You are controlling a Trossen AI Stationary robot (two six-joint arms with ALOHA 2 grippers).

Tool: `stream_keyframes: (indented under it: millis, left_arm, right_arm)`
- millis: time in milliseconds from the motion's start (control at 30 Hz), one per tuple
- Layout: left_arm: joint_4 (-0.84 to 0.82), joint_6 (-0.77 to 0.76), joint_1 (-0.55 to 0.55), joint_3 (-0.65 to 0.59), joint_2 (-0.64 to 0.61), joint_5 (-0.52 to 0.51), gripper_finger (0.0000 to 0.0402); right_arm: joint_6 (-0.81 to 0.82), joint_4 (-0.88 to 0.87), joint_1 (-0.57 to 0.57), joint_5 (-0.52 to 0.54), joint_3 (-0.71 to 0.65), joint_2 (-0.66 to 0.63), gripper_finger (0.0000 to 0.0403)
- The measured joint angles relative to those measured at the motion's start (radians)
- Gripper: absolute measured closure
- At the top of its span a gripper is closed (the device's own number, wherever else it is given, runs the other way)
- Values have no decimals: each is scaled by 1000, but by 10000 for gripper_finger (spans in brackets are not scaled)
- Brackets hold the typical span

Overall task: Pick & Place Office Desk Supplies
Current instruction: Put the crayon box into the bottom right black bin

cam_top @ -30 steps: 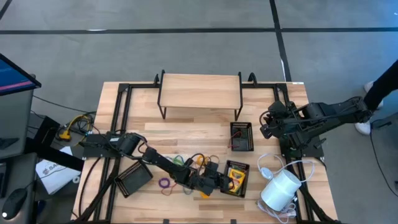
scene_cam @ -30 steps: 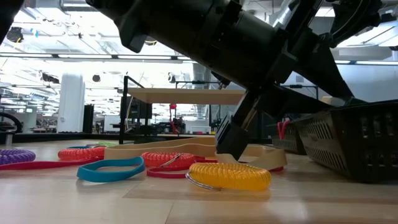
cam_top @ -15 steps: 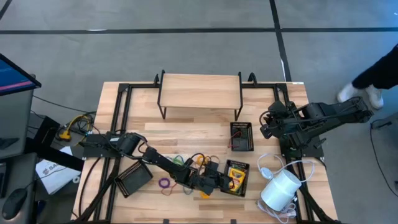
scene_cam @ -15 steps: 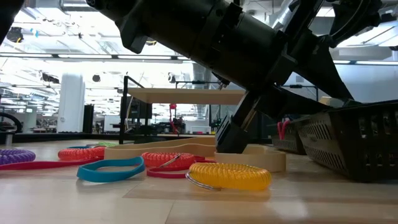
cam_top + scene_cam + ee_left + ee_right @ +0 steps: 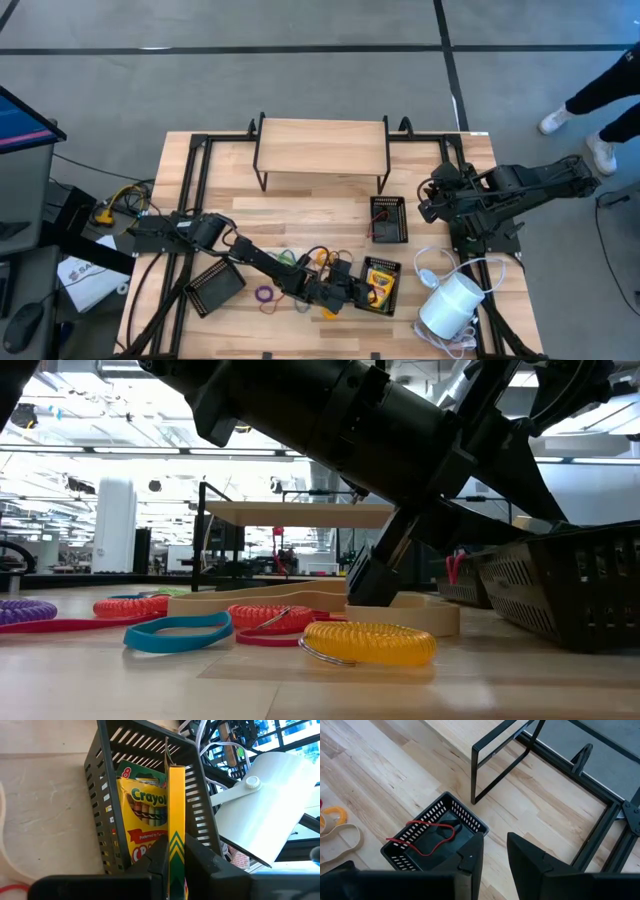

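Observation:
A black mesh tray (image 5: 102, 815) near the table's front right holds a yellow-and-green crayon box (image 5: 145, 825) lying flat. My left gripper (image 5: 176, 845) reaches in from the left (image 5: 355, 288), shut on a second crayon box (image 5: 176, 800) turned on edge over the tray. Coloured elastic loops (image 5: 290, 275) lie on the table left of the tray; the low view shows a yellow coil (image 5: 370, 643), a blue loop (image 5: 180, 632) and a red coil (image 5: 270, 617). My right gripper (image 5: 494, 852) hangs open above a smaller tray (image 5: 435, 837) that holds a red loop (image 5: 422, 832). My left gripper pinches the crayon box by its two broad faces, near the end closest to the wrist (image 5: 176, 837). The fingers (image 5: 159, 851) come from the table's left, slanting down, and lie along the box. The box stands on edge and points into the tray; I cannot tell whether it touches the tray's floor.
A white cylinder (image 5: 450, 305) with a white cord lies right of the tray. A wooden riser shelf (image 5: 322, 145) stands at the back. Another black tray (image 5: 215, 288) lies tilted at the front left. A person's feet (image 5: 598, 150) show beyond the right edge.

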Motion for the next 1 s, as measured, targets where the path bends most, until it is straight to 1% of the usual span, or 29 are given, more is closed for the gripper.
stream_keyframes:
  millis: [133, 433, 633, 867, 1000]
  left_arm:
    - [0, 0, 0, 0, 0, 0, 365]
    - [-7, 3, 4, -1, 2, -6, 327]
    - [-7, 24, 7, -2, 3, -2, 309]
    - [-5, 31, 7, -2, 3, -2, 298]
    - [16, 76, 7, -2, 4, -2, 297]
  right_arm:
    - [0, 0, 0, 0, 0, 0, 319]
    - [2, 0, 0, 0, 0, 0, 319]
    - [2, 0, 0, -9, 0, 0, 319]
    - [2, 13, 0, -24, 0, 0, 319]
    - [1, 22, 0, -24, 0, 0, 319]
